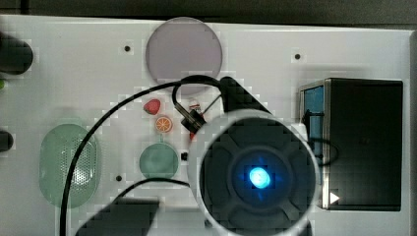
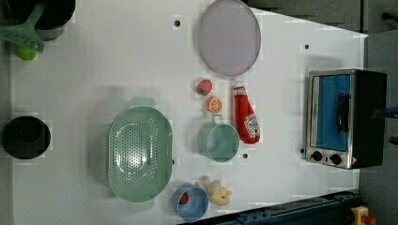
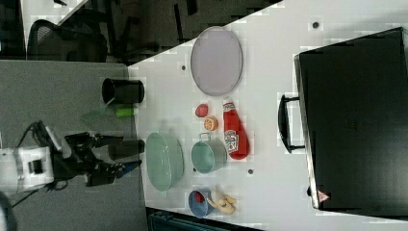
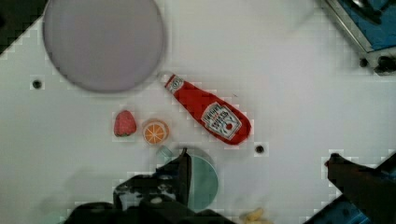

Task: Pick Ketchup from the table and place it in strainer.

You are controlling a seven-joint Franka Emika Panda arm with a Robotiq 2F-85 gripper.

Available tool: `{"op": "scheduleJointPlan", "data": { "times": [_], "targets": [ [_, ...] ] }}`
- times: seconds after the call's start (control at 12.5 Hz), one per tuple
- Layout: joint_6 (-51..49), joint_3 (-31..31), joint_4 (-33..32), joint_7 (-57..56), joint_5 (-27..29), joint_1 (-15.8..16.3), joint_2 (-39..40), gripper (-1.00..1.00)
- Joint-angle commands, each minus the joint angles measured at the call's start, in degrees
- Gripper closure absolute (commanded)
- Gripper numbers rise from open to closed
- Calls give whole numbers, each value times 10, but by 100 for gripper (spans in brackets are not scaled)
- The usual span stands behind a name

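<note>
The Ketchup [image 4: 210,114] is a red squeeze bottle with a white cap and white label, lying on its side on the white table between the lilac plate and the teal cup. It also lies flat in the left view [image 2: 245,117] and the right view [image 3: 234,134]. The top view has its white cap [image 1: 193,104] peeking out from behind the arm [image 1: 255,177]. My gripper [image 4: 259,156] hangs open above the table, fingers wide apart, nothing between them, the bottle lying beyond the fingertips. The pale green oval strainer [image 2: 139,153] [image 1: 69,164] [image 3: 164,161] stands empty beyond the cup.
A lilac plate [image 2: 228,37], a strawberry [image 2: 203,87], an orange slice [image 2: 215,104] and a teal cup [image 2: 220,143] surround the bottle. A toaster oven [image 2: 345,117] stands at the left view's right. A blue bowl [image 2: 190,204] and black pots [image 2: 26,137] sit near the edges.
</note>
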Motion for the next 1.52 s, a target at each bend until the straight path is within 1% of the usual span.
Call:
{"op": "scheduleJointPlan", "data": {
  "times": [0.08,0.56,0.8,1.04,1.2,1.52],
  "targets": [
    [41,23,-49,-94,1,0,50,-100],
    [156,41,-136,-359,1,0,84,-100],
    [240,42,-192,-455,1,0,92,-100],
    [319,42,-251,-470,1,0,109,-100],
    [360,42,-276,-470,1,0,135,-100],
    [445,43,-285,-472,0,1,222,-100]
  ]
}}
